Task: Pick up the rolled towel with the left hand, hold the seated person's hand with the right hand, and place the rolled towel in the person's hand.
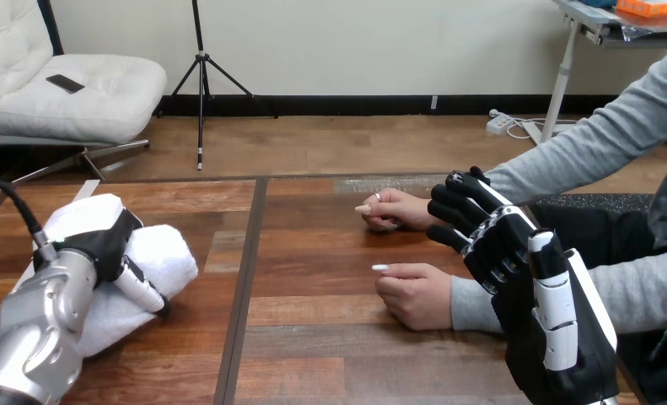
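Wooden table (313, 354): left hand (102, 240) curled round rolled white towel (174, 253). Right hand (508, 253), fingers loosely apart, beside person's near hand (414, 295); contact unclear.

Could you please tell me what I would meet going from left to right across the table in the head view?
rolled towel → the person's nearer hand → the robot's right hand

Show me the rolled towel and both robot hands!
rolled towel (168, 253), head view, on its bare white end toward the table's middle.
left hand (102, 243), head view, on its black back, on top of the towel.
right hand (507, 249), head view, on its black back.
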`<action>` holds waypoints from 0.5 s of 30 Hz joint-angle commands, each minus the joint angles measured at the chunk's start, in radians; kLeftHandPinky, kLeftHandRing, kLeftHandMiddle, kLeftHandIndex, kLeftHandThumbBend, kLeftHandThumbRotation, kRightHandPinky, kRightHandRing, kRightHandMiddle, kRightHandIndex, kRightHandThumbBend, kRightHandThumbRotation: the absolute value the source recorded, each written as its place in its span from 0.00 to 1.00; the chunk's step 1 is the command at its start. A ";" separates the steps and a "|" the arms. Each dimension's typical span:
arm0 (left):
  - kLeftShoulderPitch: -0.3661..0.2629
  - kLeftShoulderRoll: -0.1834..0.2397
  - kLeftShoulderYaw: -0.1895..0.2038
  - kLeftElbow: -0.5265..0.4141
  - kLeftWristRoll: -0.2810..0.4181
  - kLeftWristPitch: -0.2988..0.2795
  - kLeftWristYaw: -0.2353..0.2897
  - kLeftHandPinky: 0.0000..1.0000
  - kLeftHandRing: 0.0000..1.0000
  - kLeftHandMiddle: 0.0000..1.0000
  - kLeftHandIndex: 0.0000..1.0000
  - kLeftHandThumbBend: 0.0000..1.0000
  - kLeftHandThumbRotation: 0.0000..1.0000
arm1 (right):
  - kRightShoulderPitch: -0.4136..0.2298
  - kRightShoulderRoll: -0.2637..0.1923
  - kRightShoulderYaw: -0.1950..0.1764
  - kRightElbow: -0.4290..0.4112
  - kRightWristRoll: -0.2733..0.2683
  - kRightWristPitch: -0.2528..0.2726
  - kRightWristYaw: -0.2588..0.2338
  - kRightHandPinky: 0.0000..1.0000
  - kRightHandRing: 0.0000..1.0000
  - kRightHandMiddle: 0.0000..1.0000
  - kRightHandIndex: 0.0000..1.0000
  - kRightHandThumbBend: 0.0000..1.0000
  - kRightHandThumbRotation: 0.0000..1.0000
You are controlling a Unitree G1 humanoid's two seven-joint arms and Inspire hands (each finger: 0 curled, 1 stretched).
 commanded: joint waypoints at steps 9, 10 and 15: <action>0.039 0.025 0.120 -0.148 -0.086 -0.077 0.056 0.36 0.42 0.47 0.48 0.77 0.00 | -0.067 -0.002 -0.001 -0.038 0.004 -0.026 0.002 0.84 0.87 0.86 0.85 0.54 1.00; 0.051 0.019 0.136 -0.162 -0.105 -0.089 0.062 0.37 0.42 0.47 0.48 0.77 0.00 | -0.067 -0.002 -0.001 -0.038 0.004 -0.026 0.003 0.84 0.87 0.86 0.85 0.54 1.00; 0.082 -0.001 0.189 -0.197 -0.179 -0.122 0.069 0.37 0.41 0.45 0.46 0.75 0.00 | -0.066 -0.001 -0.001 -0.039 0.007 -0.021 0.000 0.84 0.87 0.86 0.85 0.55 1.00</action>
